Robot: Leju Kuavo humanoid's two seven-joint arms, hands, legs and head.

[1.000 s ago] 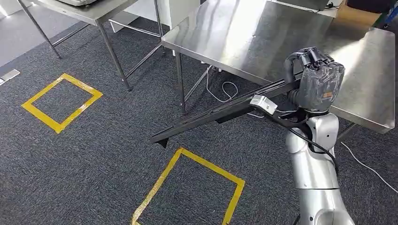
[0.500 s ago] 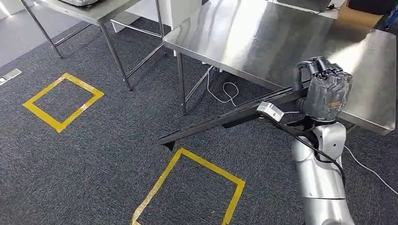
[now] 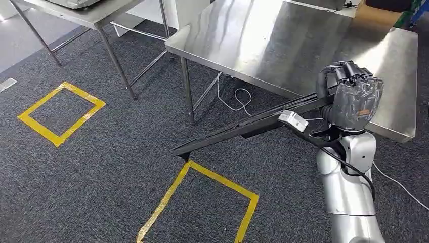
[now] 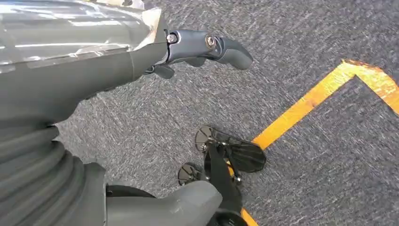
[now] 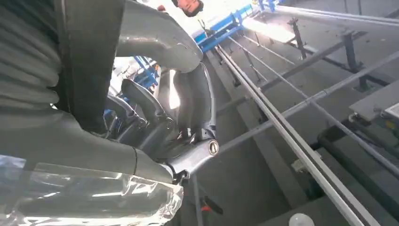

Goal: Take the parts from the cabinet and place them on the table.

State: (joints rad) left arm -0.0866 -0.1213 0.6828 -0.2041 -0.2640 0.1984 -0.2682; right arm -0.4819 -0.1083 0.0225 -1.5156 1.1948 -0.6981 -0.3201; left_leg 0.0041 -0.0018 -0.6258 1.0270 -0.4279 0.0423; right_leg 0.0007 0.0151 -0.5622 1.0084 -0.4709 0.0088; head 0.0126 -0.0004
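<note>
My right hand (image 3: 352,95), wrapped in clear plastic, grips one end of a long black bar-shaped part (image 3: 243,129) at the near edge of the steel table (image 3: 273,40). The part slopes down to my left, and its far end hangs just above a corner of the yellow floor tape. In the right wrist view the fingers (image 5: 181,101) curl around the dark part (image 5: 89,52). My left hand (image 4: 155,56) hangs over the grey carpet with its fingers apart and holds nothing.
A second steel table (image 3: 91,12) stands at the back left. Two yellow tape squares (image 3: 60,111) (image 3: 202,202) mark the carpet. A white cable (image 3: 243,98) lies under the near table. A small white box (image 3: 293,120) on a black cable sits beside the part.
The whole picture has shifted a little, so the camera has moved. My right hand keeps its grip on the black part and now sits slightly lower and farther right.
</note>
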